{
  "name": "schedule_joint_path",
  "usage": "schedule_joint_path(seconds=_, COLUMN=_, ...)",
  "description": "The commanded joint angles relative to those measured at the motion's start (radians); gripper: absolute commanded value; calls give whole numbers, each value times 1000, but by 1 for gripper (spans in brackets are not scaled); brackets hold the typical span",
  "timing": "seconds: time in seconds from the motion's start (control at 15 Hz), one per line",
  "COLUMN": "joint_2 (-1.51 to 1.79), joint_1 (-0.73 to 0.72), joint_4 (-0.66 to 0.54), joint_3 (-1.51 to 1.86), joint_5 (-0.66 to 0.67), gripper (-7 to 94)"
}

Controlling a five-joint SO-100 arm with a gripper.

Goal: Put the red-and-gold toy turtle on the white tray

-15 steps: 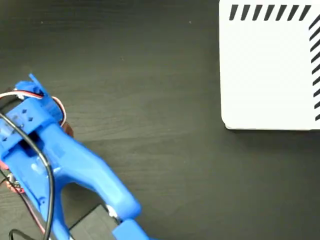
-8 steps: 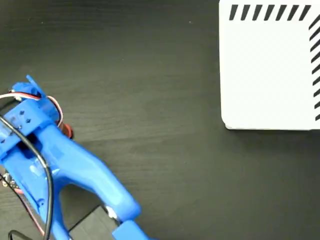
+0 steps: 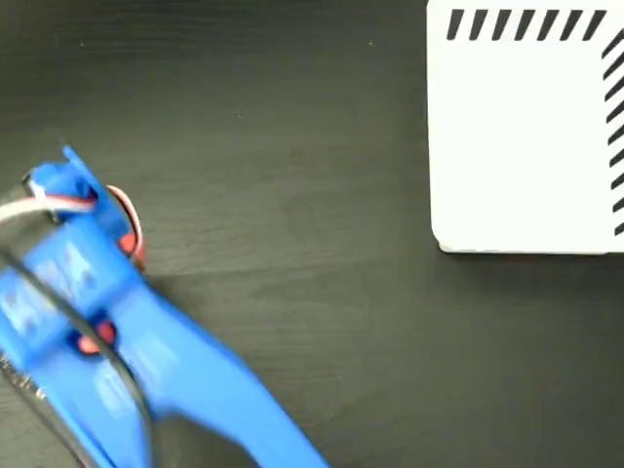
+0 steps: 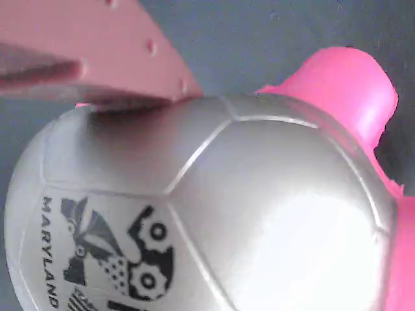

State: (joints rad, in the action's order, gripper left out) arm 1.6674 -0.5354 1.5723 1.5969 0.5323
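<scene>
At the far left of the fixed view, the blue plastic arm (image 3: 107,322) is reaching over the dark wood-grain table (image 3: 292,195), blurred, with its two-finger gripper (image 3: 93,210) sitting at its upper end. Only a thin coral-red sliver of the red-and-gold toy turtle (image 3: 132,239) is peeking out at the arm's right edge there, with another red patch showing through the opening in the arm, lower down; the arm is covering the rest.

The wrist view is filling in the gap. The small rubbery turtle (image 4: 214,207) is taking up nearly the whole picture, its shiny domed shell looking silver-grey here, printed with a dark square emblem and lettering, with a pink-red limb or head sticking out at upper right. One pale pink finger (image 4: 91,58) is lying against the top of the shell; the other finger is not showing. So whether the gripper is clamped on the toy or merely resting against it, I cannot tell.

Moving right, a wide stretch of bare table is lying between the arm and the large flat white rectangular tray (image 3: 526,136) with black diagonal stripes along its edges, at the far right. Nothing is sitting on the visible part of the tray.

By my reading the task is sitting at its first stage: the gripper is at the turtle, while the carry across the table and the release onto the tray are both remaining.

Counting: one arm, one gripper, one turtle, one tray.
</scene>
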Motion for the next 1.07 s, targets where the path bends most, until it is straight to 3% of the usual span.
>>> schedule_joint_path(seconds=0.0, joint_2=210, joint_1=12, joint_4=84, joint_3=-107, joint_5=-60, gripper=0)
schedule_joint_path(seconds=0.13, joint_2=265, joint_1=92, joint_4=117, joint_3=-146, joint_5=-133, gripper=0)
schedule_joint_path(seconds=0.4, joint_2=270, joint_1=420, joint_4=123, joint_3=-264, joint_5=-201, gripper=0)
schedule_joint_path(seconds=0.73, joint_2=84, joint_1=799, joint_4=158, joint_3=-442, joint_5=-264, gripper=0)
schedule_joint_path(seconds=1.0, joint_2=-144, joint_1=1003, joint_4=158, joint_3=-643, joint_5=-330, gripper=0)
